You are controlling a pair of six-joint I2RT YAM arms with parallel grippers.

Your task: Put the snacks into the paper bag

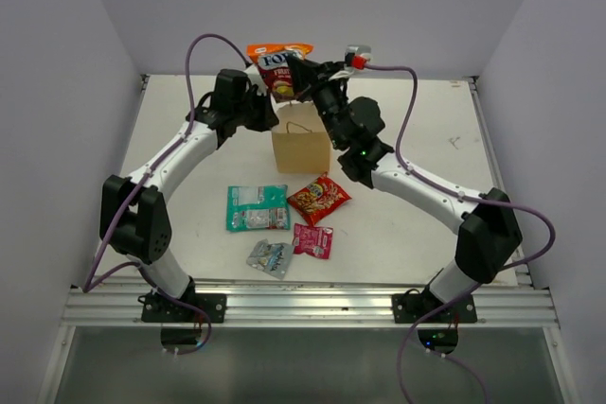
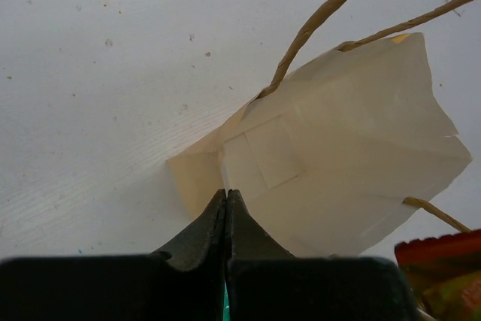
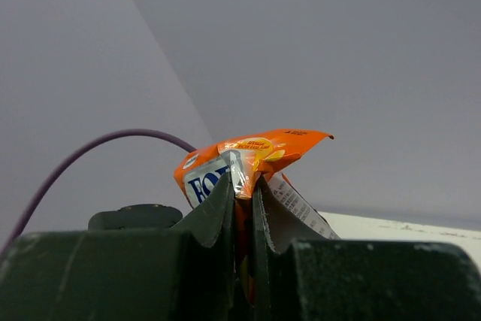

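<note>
The brown paper bag point(image 1: 301, 147) stands upright mid-table. My left gripper point(image 1: 269, 114) is at its upper left rim. In the left wrist view the jaws point(image 2: 225, 195) are shut, with the edge of the bag point(image 2: 353, 148) pinched at their tips. My right gripper point(image 1: 301, 76) is shut on the larger red-yellow fruit packet point(image 1: 278, 65) and holds it in the air above and behind the bag's mouth. The right wrist view shows this packet point(image 3: 255, 152) crumpled between the fingers point(image 3: 243, 186). Teal-white point(image 1: 257, 208), red-orange point(image 1: 318, 199), pink-red point(image 1: 312, 240) and silver-grey point(image 1: 270, 257) packets lie in front of the bag.
The bag's twisted handles point(image 2: 323, 16) stand up past the left gripper. A corner of the red-orange packet point(image 2: 443, 272) shows at the lower right of the left wrist view. White walls enclose the table; a metal rail point(image 1: 303, 305) runs along its near edge.
</note>
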